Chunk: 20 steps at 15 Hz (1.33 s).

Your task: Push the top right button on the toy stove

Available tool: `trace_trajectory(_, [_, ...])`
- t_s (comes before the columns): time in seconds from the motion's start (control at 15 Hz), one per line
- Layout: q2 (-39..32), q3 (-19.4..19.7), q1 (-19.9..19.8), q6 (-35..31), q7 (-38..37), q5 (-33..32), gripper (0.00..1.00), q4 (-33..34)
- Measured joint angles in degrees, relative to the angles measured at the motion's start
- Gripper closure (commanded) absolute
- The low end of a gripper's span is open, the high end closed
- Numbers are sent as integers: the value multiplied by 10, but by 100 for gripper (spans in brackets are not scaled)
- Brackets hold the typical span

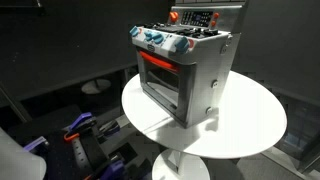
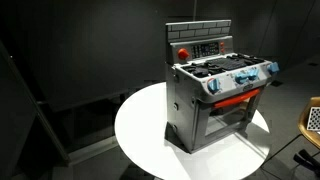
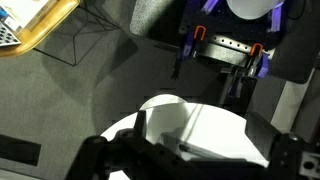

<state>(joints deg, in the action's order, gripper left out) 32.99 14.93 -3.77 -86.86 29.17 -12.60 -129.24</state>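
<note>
The toy stove (image 1: 185,70) is a silver-grey box with a red handle above its door window, a row of blue and red knobs and a silver-grey back panel. It stands on a round white table (image 1: 250,125) and shows in both exterior views (image 2: 220,95). A round red button (image 2: 183,52) sits on the left side of the back panel. My gripper appears in neither exterior view. In the wrist view my gripper (image 3: 205,140) shows as dark fingers spread apart, open and empty, with white table surface (image 3: 225,130) between them. I cannot make out the stove there.
Blue and orange gear (image 1: 80,130) is fixed to a black plate beside the table. A yellow-rimmed object (image 2: 312,120) stands at the frame edge and also shows in the wrist view (image 3: 30,25). Dark curtains surround the scene.
</note>
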Motion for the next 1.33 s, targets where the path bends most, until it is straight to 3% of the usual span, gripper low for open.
trace_trajectory(0.8, [-10, -6, 2, -14, -10, 8, 0, 3])
trace_trajectory(1.33, [-34, -42, 12, -111, -81, 36, 0, 5])
